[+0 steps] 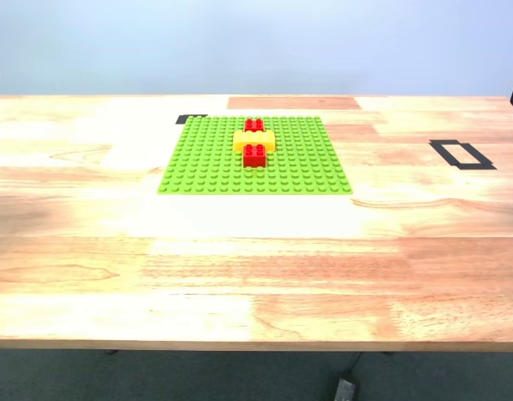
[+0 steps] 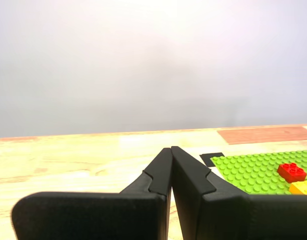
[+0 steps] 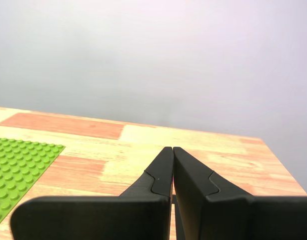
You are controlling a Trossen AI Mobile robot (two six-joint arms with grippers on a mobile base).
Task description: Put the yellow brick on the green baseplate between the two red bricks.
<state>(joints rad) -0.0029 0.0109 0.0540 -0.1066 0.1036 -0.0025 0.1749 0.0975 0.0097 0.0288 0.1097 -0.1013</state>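
Tabletop (image 1: 256,276) in the near half of the exterior view is bare wood, no arm over it. My first claw (image 2: 171,150) is pressed closed, tips meeting, nothing between them. My second claw (image 3: 172,150) same: tips together, empty. Both sit well apart from the bricks.

Farther back, the green baseplate (image 1: 198,159) lies flat on the tabletop. On it the near red brick (image 1: 255,154), then the yellow brick (image 1: 240,140) touching behind it, then the far red brick (image 1: 254,125) touching the yellow one. Yellow lies crosswise between the two reds and sticks out past them toward both sides of the exterior view. Task reads as done from this layout; whether the studs are fully seated cannot be told.

Handling guess: the yellow brick is hard, light plastic, smooth and a bit slippery on its side walls, not fragile. Its long faces are blocked by the reds, so any regrip would pinch the two free short ends.

View differences: only the exterior view shows all three bricks and the black tape outline (image 1: 462,154) toward its right. First wrist view catches one red brick, a yellow corner and a black tape patch (image 2: 211,158) by the baseplate corner. Second wrist view shows just a baseplate corner, no bricks.
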